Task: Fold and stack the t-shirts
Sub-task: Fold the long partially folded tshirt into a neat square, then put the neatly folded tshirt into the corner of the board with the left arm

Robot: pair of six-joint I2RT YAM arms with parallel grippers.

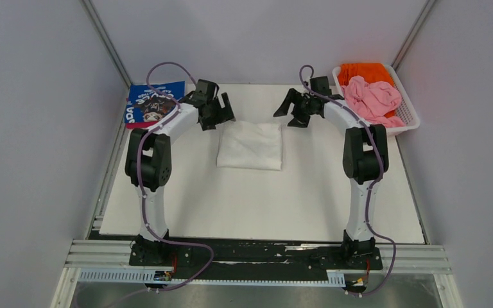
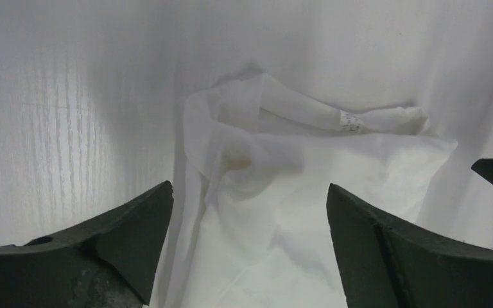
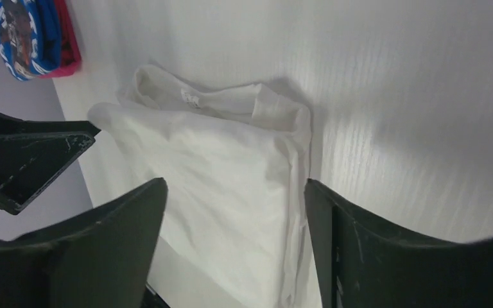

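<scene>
I am poising the left gripper (image 1: 217, 110) and right gripper (image 1: 293, 110), jaws apart, beside the folded white t-shirt (image 1: 250, 146); probably limp and light, best pinched at its corners.

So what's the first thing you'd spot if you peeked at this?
A folded white t-shirt lies in the middle of the table, with the left gripper and the right gripper both open near its far corners. The brightest colours sit at the back: a pink t-shirt and an orange t-shirt heaped in a white basket on the right, and a blue t-shirt at the far left.
</scene>
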